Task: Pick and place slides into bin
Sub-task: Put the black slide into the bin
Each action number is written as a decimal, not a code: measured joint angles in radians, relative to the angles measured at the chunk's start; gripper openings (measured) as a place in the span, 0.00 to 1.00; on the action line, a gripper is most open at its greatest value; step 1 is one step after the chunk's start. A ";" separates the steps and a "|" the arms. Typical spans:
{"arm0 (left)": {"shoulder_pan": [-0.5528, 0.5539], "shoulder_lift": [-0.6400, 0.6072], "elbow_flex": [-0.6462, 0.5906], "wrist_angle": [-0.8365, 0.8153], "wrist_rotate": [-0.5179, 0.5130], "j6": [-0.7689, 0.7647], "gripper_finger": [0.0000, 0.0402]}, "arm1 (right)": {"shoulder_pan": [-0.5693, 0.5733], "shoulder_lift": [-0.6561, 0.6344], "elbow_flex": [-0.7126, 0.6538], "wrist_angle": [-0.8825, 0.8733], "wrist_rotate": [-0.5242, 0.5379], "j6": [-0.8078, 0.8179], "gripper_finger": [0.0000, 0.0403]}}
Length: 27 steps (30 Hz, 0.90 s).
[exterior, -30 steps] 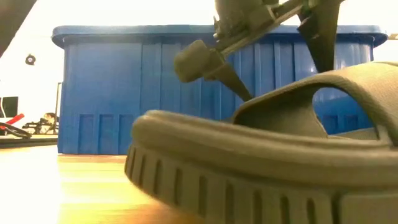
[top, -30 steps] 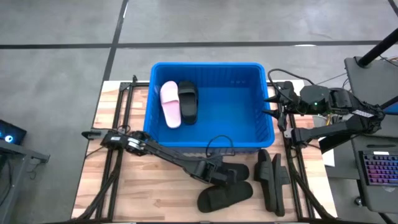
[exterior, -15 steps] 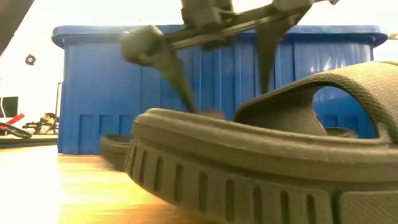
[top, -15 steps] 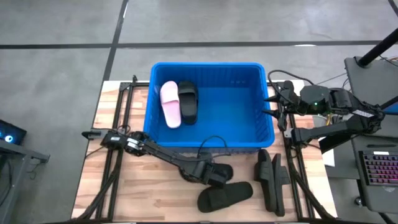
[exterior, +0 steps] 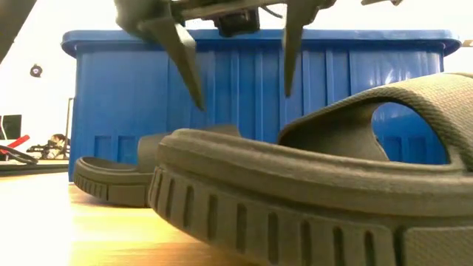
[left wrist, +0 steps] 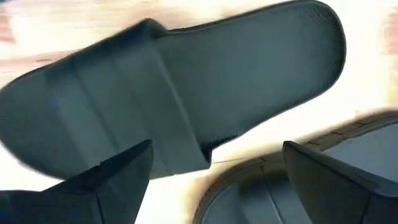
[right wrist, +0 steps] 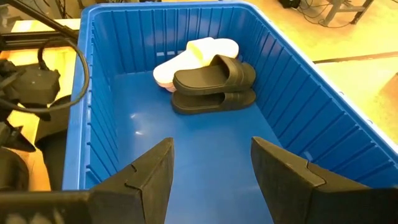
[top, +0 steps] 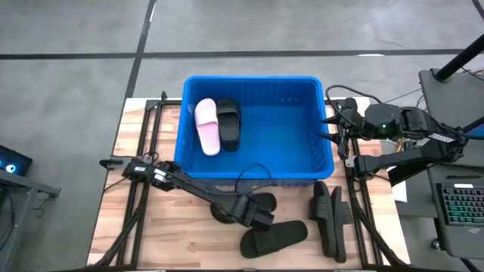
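Note:
A black slide (top: 240, 207) lies flat on the wooden table just in front of the blue bin (top: 249, 78); it also shows in the left wrist view (left wrist: 174, 93) and the low view (exterior: 126, 181). My left gripper (top: 255, 217) is open right above it, its fingers (exterior: 185, 74) clear of the strap. A second black slide (top: 274, 238) lies nearer the table's near edge. Pale pink and black slides (top: 229, 123) lie in the bin. My right gripper (top: 330, 128) is open and empty at the bin's right rim.
Two more black slides (top: 333, 219) stand on edge side by side at the table's right, in front of the bin's corner. The bin's floor (right wrist: 199, 155) is bare on its right half. The near slide (exterior: 310, 192) fills the low view.
My left gripper has gone toward the table's left edge and has risen a little, staying open. The black slide under it has slid along the table toward the left, away from the second black slide.

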 joint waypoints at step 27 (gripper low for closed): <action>0.010 0.023 -0.141 -0.095 0.158 -0.317 0.85 | 0.000 0.000 0.000 0.007 0.000 0.000 0.50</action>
